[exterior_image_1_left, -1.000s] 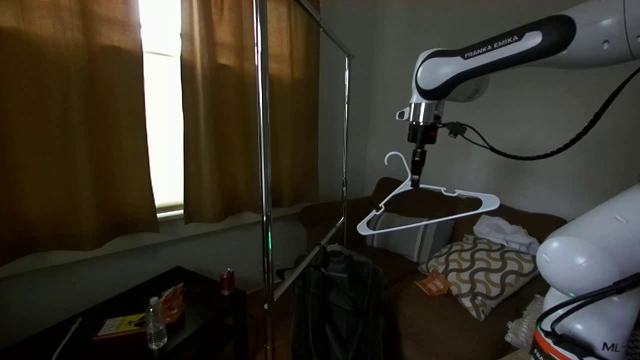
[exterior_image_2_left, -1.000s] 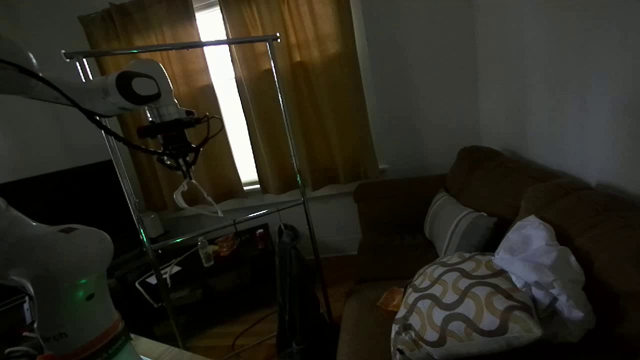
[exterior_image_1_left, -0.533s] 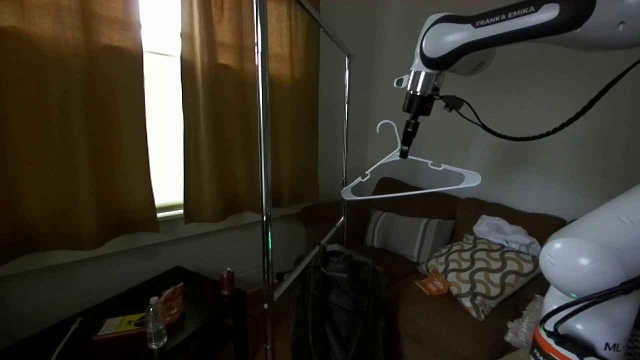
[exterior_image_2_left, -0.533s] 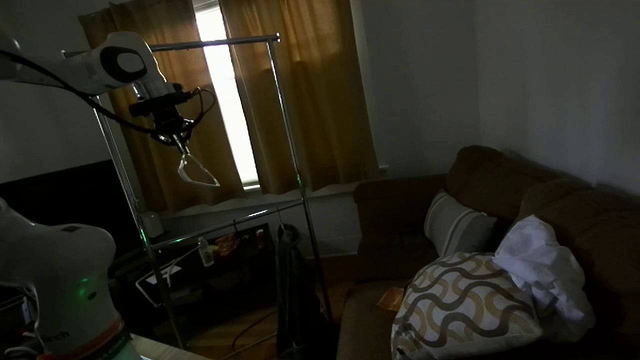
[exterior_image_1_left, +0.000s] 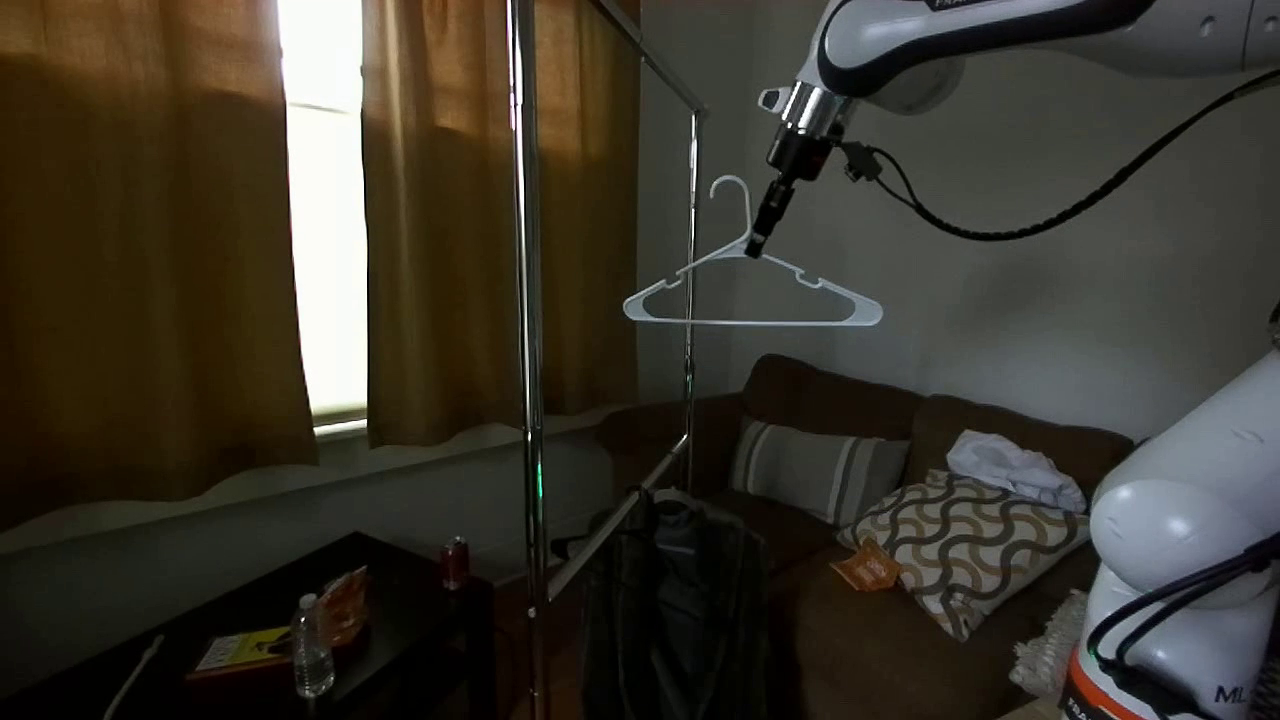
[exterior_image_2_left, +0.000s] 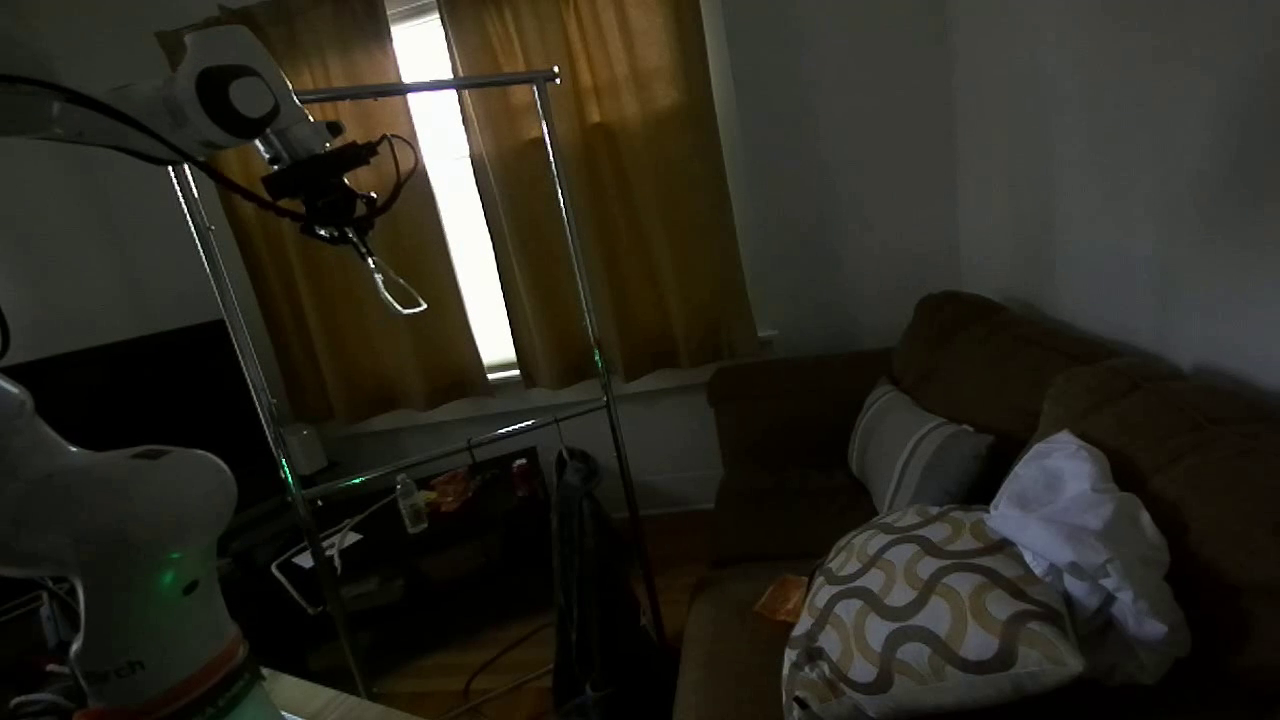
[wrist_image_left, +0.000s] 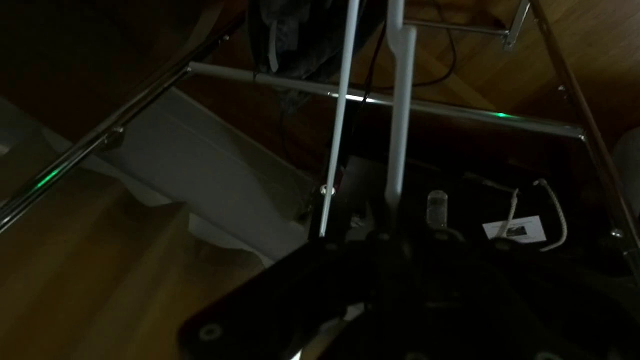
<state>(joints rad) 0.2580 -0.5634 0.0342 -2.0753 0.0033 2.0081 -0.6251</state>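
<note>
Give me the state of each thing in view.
White plastic hanger: bare, hook up
Gripper: closed on the hanger
Garment rack: standing
Dark garment: hanging from rack's lower bar
Curtains: parted
Plastic bottle: upright; fill level unclear
Red soda can: upright
Striped pillow: leaning against sofa back
White cloth: crumpled

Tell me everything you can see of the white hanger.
The white hanger looks like plastic: a curved hook above, two sloping shoulders, each with a notch, broad rounded corners and a straight bottom bar. It carries no garment. The gripper is shut on it beside the base of the hook, holding it in midair, hook up. In an exterior view the bottom bar looks nearly level. It hangs near the metal clothes rack, its hook on no rail. Only the gripper visibly touches it.
</note>
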